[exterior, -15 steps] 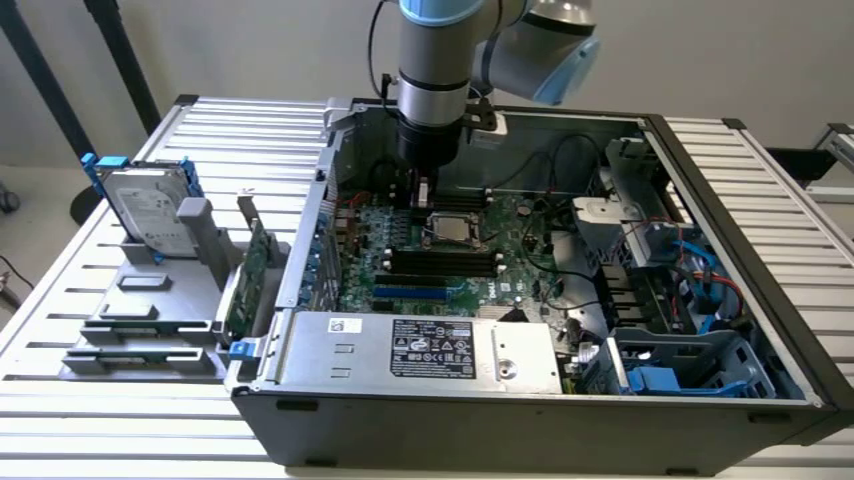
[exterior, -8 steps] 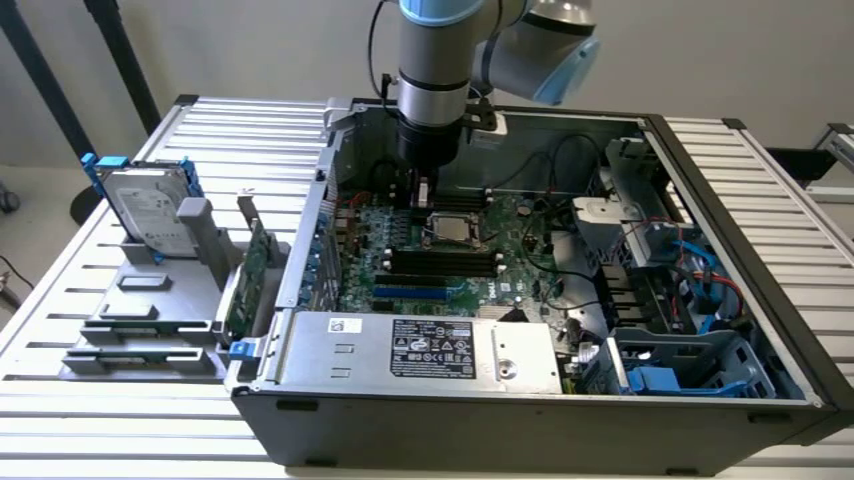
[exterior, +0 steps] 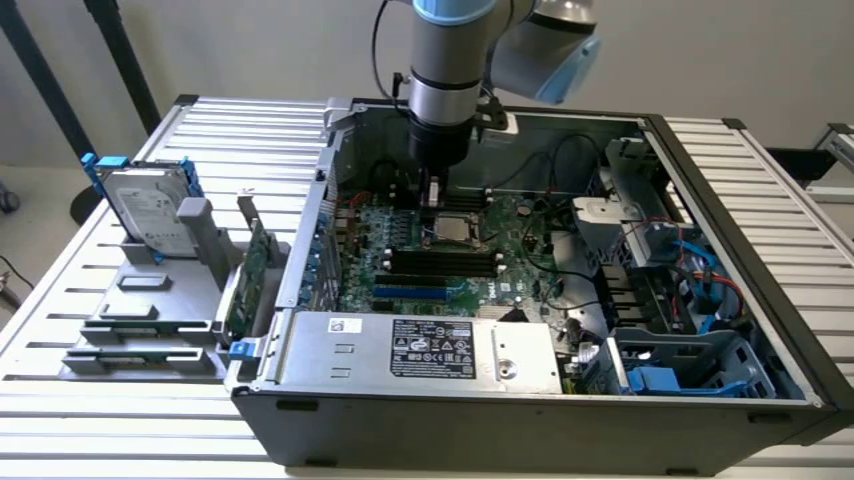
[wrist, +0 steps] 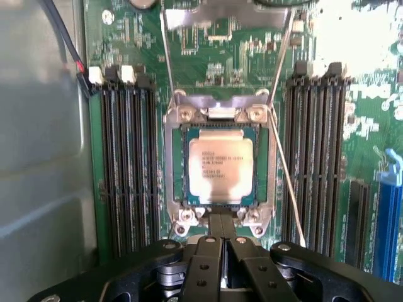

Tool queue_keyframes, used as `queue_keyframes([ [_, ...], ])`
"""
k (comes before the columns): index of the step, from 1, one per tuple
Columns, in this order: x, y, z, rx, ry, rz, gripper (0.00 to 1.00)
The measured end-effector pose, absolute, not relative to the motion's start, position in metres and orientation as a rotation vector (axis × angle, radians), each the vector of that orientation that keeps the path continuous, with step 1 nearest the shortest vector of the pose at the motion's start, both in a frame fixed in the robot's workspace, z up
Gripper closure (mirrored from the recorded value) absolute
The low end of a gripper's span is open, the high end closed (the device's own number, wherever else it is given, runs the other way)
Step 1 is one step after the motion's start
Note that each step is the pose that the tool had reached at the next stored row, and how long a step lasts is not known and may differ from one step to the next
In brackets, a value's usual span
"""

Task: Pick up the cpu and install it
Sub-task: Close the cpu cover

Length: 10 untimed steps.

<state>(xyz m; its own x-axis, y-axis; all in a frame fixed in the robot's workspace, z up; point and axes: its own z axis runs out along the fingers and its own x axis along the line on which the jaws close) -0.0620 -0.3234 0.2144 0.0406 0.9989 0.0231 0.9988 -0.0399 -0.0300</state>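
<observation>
cpu (wrist: 220, 170) sits flat in the socket (wrist: 186, 114). pincer (wrist: 221, 223) is clenched on nothing, right at the socket's edge. imo the chip's light, stiff and has a slick lid w/ a fragile underside, so grab side edges only.

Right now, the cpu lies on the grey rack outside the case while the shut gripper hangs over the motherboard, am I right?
No: the wrist view shows the cpu in its socket on the motherboard; the shut gripper does hang over it.
</observation>
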Motion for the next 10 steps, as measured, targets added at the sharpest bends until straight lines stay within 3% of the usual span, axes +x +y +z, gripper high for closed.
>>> queue_keyframes([
  [10, -0.023, -0.33, 0.234, -2.232, -2.144, -0.006, 0.89],
])
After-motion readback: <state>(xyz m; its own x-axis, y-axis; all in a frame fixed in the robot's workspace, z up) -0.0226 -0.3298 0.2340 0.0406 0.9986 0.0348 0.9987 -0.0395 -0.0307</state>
